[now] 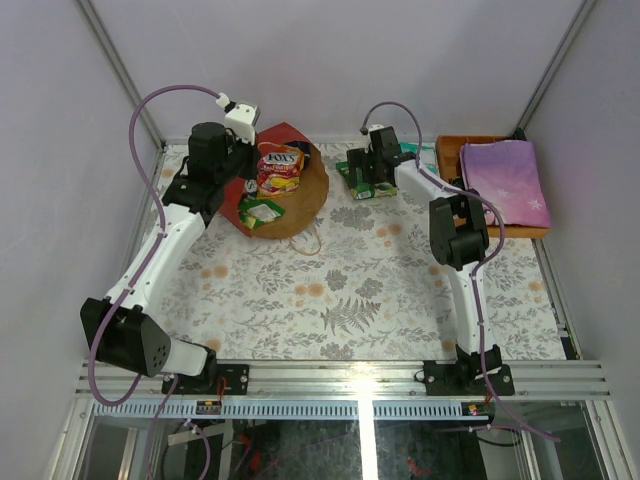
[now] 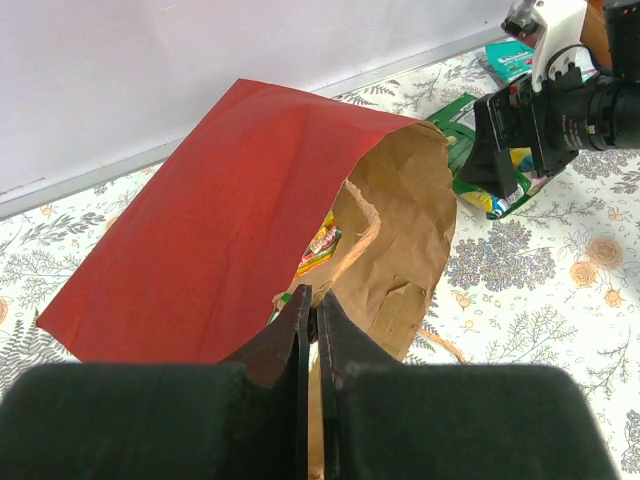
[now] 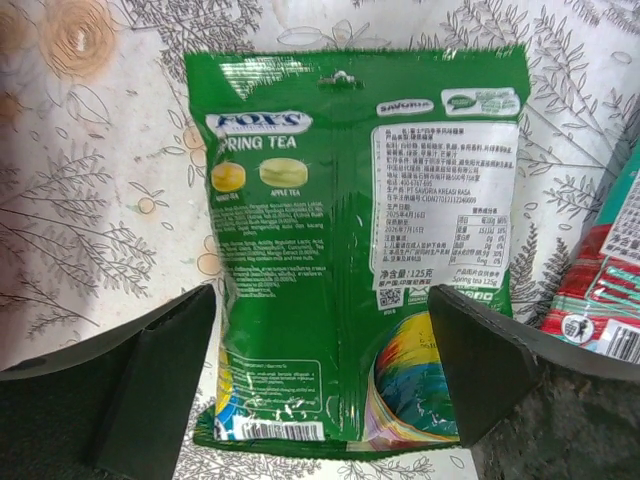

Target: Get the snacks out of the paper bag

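The paper bag (image 1: 300, 195) (image 2: 200, 230), red outside and brown inside, lies on its side at the back left with its mouth facing right. My left gripper (image 2: 314, 298) (image 1: 242, 170) is shut on the bag's paper handle. Inside the bag lie a yellow-red snack packet (image 1: 280, 168) (image 2: 322, 245) and a green one (image 1: 262, 210). Another green snack packet (image 3: 350, 250) (image 1: 360, 182) lies flat on the table. My right gripper (image 3: 321, 290) (image 1: 366, 172) hovers over it, open, one finger on each side and nothing gripped.
A teal packet (image 1: 415, 152) (image 3: 625, 220) and a red-striped one (image 3: 590, 300) lie just right of the green packet. An orange-brown tray (image 1: 455, 150) at the back right holds a purple cloth (image 1: 505, 180). White walls close the back and sides.
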Available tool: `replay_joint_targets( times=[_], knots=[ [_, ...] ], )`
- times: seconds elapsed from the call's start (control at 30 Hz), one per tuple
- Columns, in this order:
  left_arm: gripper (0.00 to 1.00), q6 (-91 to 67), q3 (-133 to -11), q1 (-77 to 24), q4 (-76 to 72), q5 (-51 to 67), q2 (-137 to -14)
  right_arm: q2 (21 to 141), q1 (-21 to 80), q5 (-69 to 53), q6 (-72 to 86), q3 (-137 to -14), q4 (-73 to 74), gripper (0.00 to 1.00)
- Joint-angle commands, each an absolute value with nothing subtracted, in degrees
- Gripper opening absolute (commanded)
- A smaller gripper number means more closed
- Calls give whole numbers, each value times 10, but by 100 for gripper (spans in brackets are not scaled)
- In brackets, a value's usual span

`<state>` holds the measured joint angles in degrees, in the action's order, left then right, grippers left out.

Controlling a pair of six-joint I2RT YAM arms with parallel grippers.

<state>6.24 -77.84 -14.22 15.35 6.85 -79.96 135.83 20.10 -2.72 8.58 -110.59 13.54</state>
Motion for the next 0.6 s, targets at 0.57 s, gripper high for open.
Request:
replay_joint_targets(
  times=[0.57],
  knots=[
    [0,64,-776,-146,112,68,-776,1300,201,-17,54,-1148,277,71]
  ],
)
